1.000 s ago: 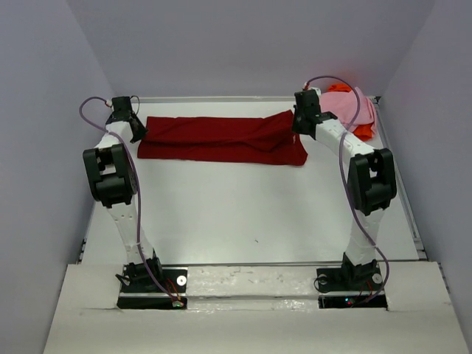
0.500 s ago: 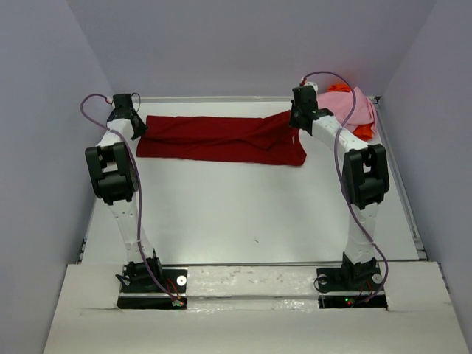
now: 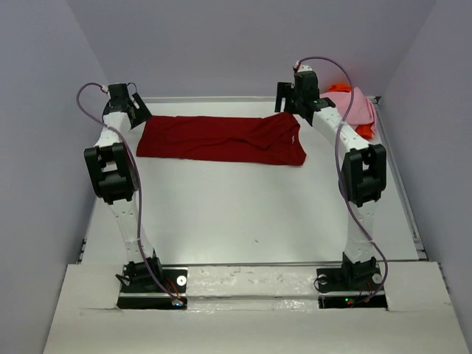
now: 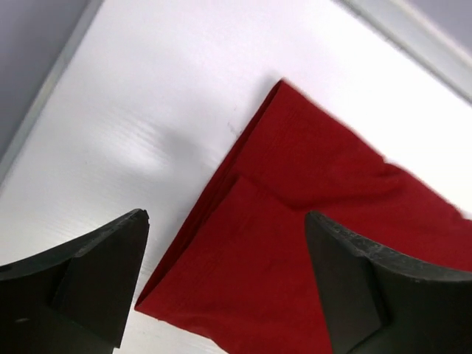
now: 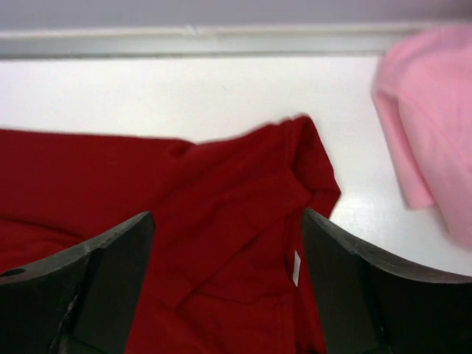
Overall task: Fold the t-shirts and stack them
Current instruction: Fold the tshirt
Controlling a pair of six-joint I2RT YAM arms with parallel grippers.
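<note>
The dark red t-shirt lies flat as a long folded band across the far part of the table. Its left corner shows under my left gripper, which hangs open above it with nothing held. My left gripper is at the band's far left end. My right gripper hovers open over the far right end, where the sleeve and a white label show below it. The light pink t-shirt lies bunched at the far right on the bright orange one.
A raised rail runs along the table's far edge and another down the right side. Grey walls close in on the left, back and right. The white table surface stretches from the red shirt to the arm bases.
Both grippers have gone from shut to open, letting go of the red shirt's ends, and have risen and drawn back toward the far rail. The shirt now lies flat.
</note>
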